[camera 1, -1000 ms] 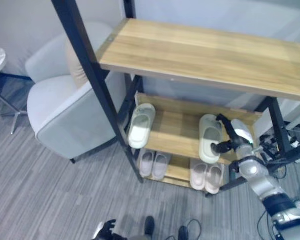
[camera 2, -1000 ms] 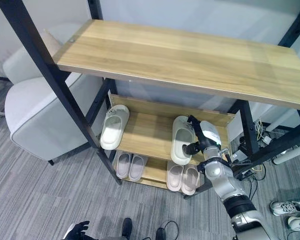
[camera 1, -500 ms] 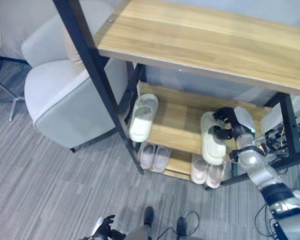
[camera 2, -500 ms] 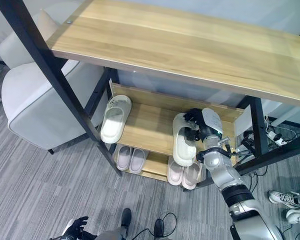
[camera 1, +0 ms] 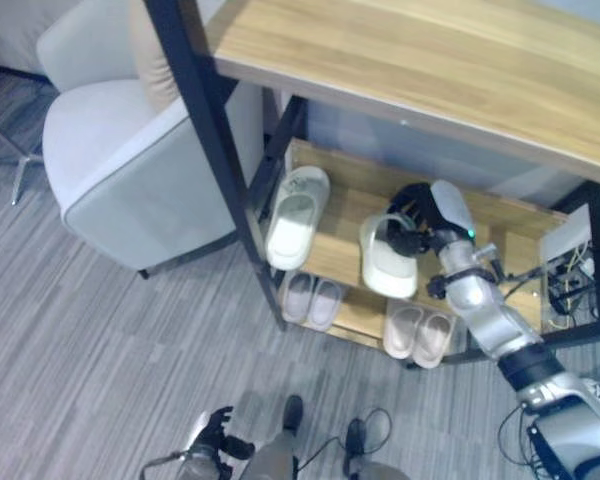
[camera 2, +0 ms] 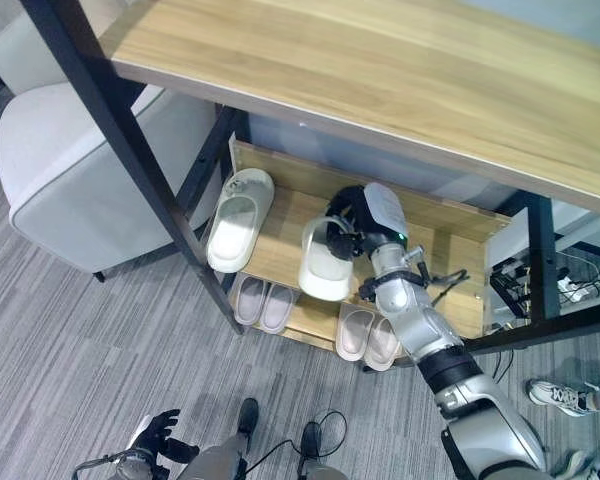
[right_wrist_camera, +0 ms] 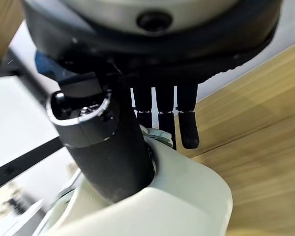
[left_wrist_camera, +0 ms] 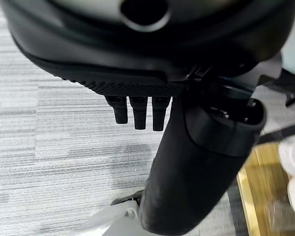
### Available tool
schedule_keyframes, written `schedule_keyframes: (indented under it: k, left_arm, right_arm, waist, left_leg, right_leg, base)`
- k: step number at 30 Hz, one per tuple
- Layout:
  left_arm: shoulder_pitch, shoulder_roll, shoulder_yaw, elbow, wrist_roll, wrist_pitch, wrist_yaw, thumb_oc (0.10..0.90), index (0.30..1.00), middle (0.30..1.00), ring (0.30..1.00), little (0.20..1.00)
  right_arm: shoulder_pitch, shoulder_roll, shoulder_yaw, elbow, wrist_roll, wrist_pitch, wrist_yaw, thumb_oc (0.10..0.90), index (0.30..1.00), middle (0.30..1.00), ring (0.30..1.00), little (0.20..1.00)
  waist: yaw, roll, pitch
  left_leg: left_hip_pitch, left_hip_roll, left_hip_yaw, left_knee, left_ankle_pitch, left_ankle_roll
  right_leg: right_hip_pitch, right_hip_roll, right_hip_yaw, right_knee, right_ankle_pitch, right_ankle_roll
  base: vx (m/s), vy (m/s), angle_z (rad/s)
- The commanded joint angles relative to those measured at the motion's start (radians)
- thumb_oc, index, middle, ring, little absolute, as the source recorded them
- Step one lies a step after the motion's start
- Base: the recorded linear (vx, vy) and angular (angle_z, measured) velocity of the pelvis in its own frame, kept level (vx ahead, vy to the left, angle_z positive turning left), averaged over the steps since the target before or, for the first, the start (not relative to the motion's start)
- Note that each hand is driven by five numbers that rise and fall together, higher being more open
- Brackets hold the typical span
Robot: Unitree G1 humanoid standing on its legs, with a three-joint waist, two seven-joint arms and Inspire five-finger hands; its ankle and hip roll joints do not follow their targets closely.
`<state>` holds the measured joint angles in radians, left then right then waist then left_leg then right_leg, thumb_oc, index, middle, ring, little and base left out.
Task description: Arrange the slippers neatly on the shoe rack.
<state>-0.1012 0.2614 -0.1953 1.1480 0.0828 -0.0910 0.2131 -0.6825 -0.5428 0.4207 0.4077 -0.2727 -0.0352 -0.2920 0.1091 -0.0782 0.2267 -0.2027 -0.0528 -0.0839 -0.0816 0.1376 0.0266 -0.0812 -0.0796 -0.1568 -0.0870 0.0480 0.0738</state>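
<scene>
The shoe rack's middle wooden shelf (camera 1: pixel 340 250) bears one pale green slipper (camera 1: pixel 297 216) at its left end, heel past the front edge. My right hand (camera 1: pixel 422 220) is shut on the second pale green slipper (camera 1: pixel 388 262), thumb and fingers pinching its strap (right_wrist_camera: pixel 187 196). That slipper sits near the shelf's middle, a short gap right of the first, its heel over the front edge. My left hand (camera 1: pixel 212 440) hangs low near the floor, fingers relaxed and holding nothing.
Two pairs of pinkish slippers (camera 1: pixel 310 300) (camera 1: pixel 417 333) stand on the bottom shelf. A wide top shelf (camera 1: pixel 430 70) overhangs the rack. A black post (camera 1: pixel 212 150) stands at the rack's front left, a grey armchair (camera 1: pixel 120 170) beyond it. Sneakers (camera 2: pixel 580 395) lie at far right.
My right hand closed on the right-hand slipper and carried it left along the middle shelf, closer to the other slipper. The camera has shifted too.
</scene>
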Motion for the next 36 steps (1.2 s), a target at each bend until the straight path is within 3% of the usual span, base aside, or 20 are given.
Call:
schedule_keyframes:
  k: [1, 6, 16, 17, 18, 30, 32, 36]
  left_arm:
    - [-0.029, 0.051, -0.046, 0.045, -0.027, -0.027, 0.042, 0.800, 0.900, 0.900, 0.900, 0.900]
    - [-0.054, 0.069, -0.059, 0.050, -0.041, -0.034, 0.061, 0.800, 0.900, 0.900, 0.900, 0.900]
    - [-0.096, 0.073, -0.073, 0.039, -0.041, -0.040, 0.080, 0.800, 0.900, 0.900, 0.900, 0.900]
    - [-0.095, 0.070, -0.071, 0.040, -0.042, -0.040, 0.081, 0.800, 0.900, 0.900, 0.900, 0.900]
    - [-0.095, 0.069, -0.072, 0.040, -0.044, -0.039, 0.081, 0.800, 0.900, 0.900, 0.900, 0.900]
    - [-0.063, 0.061, -0.046, 0.079, -0.031, -0.016, 0.053, 0.800, 0.900, 0.900, 0.900, 0.900]
    - [-0.045, 0.058, -0.037, 0.092, -0.030, -0.010, 0.036, 0.800, 0.900, 0.900, 0.900, 0.900]
    - [-0.034, 0.061, -0.033, 0.097, -0.027, -0.008, 0.024, 0.800, 0.900, 0.900, 0.900, 0.900]
  right_arm:
    - [-0.163, 0.001, -0.007, 0.010, -0.034, -0.042, -0.075, 0.400, 0.300, 0.300, 0.300, 0.300]
    - [-0.288, 0.007, 0.034, 0.123, -0.021, -0.021, -0.098, 0.400, 0.300, 0.300, 0.300, 0.300]
    - [-0.336, -0.005, 0.026, 0.192, -0.043, -0.007, -0.142, 0.400, 0.300, 0.300, 0.300, 0.300]
    - [-0.328, -0.002, 0.021, 0.193, -0.037, -0.006, -0.143, 0.543, 0.514, 0.514, 0.514, 0.514]
    - [-0.325, 0.004, 0.017, 0.188, -0.028, -0.009, -0.146, 0.800, 0.900, 0.900, 0.900, 0.900]
    - [-0.237, 0.038, 0.031, 0.123, 0.023, -0.029, -0.056, 0.800, 0.900, 0.900, 0.900, 0.900]
    - [-0.211, 0.048, 0.042, 0.118, 0.026, -0.026, -0.017, 0.800, 0.900, 0.900, 0.900, 0.900]
    - [-0.209, 0.044, 0.053, 0.118, 0.026, -0.021, 0.006, 0.800, 0.900, 0.900, 0.900, 0.900]
  waist:
    - [0.023, -0.003, -0.036]
    - [0.052, -0.012, 0.001]
    - [0.067, -0.008, 0.024]
    - [0.066, -0.006, 0.023]
    - [0.066, -0.005, 0.022]
    - [0.045, -0.025, -0.025]
    - [0.041, -0.044, -0.046]
    - [0.041, -0.056, -0.054]
  left_leg:
    - [0.058, 0.039, 0.018, -0.006, -0.116, -0.023]
    - [0.020, 0.029, 0.000, 0.002, -0.104, -0.017]
    - [-0.003, 0.011, -0.021, 0.013, -0.104, -0.008]
    - [-0.002, 0.010, -0.021, 0.012, -0.104, -0.007]
    - [0.000, 0.009, -0.019, 0.011, -0.104, -0.007]
    - [0.047, 0.012, 0.000, 0.005, -0.131, -0.003]
    - [0.072, 0.018, 0.004, 0.005, -0.141, -0.004]
    - [0.081, 0.023, 0.006, 0.004, -0.144, -0.005]
  right_leg:
    - [-0.060, -0.032, -0.003, 0.036, -0.013, 0.026]
    - [-0.091, -0.043, -0.014, 0.061, -0.010, 0.030]
    - [-0.109, -0.066, -0.034, 0.087, -0.013, 0.036]
    - [-0.108, -0.068, -0.033, 0.084, -0.012, 0.037]
    - [-0.108, -0.068, -0.032, 0.084, -0.010, 0.037]
    - [-0.075, -0.062, -0.015, 0.075, -0.015, 0.036]
    - [-0.056, -0.055, -0.011, 0.068, -0.019, 0.034]
    - [-0.046, -0.050, -0.010, 0.057, -0.018, 0.033]
  base:
    - [-0.02, 0.032, 0.11]
    - [-0.03, 0.046, 0.10]
    - [-0.01, 0.030, 0.07]
    - [-0.01, 0.041, 0.04]
    - [-0.02, 0.034, -0.02]
    - [0.00, 0.000, 0.00]
    - [0.03, -0.027, -0.03]
    - [0.00, -0.023, -0.05]
